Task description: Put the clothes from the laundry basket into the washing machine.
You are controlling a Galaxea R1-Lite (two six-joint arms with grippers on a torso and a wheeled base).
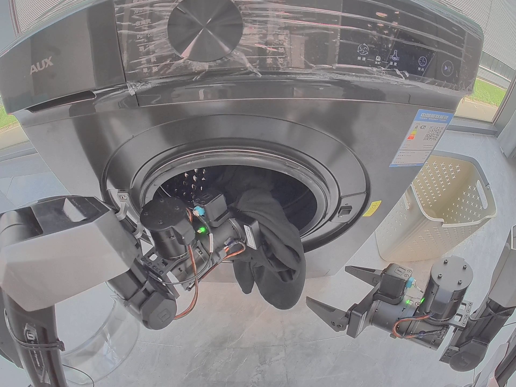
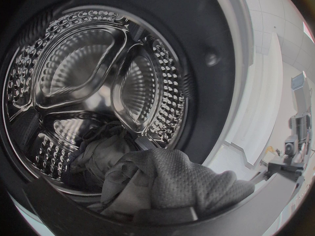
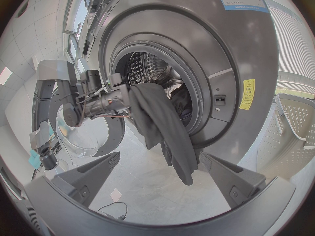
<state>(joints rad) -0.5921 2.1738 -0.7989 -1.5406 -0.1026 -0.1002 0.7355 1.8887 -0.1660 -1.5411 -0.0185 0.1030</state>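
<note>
The dark washing machine (image 1: pixel 258 55) stands with its drum mouth (image 1: pixel 306 200) open. My left gripper (image 1: pixel 252 232) is at the mouth, about halfway up, shut on a dark garment (image 1: pixel 279 259) that hangs out over the rim toward the floor. In the left wrist view that garment (image 2: pixel 177 177) bunches close to the camera, and another grey piece of clothing (image 2: pixel 98 148) lies inside the steel drum (image 2: pixel 82 66). My right gripper (image 1: pixel 328 285) hovers open and holds nothing, low in front of the machine, to the right of the hanging garment (image 3: pixel 164 122). The white laundry basket (image 1: pixel 446 200) stands to the machine's right.
The machine's round glass door (image 1: pixel 102 318) is swung open on the left, below my left arm. The basket (image 3: pixel 292 131) leans close to the machine's right side. Pale tiled floor (image 1: pixel 258 345) lies in front, with a thin cable (image 3: pixel 115 208) on it.
</note>
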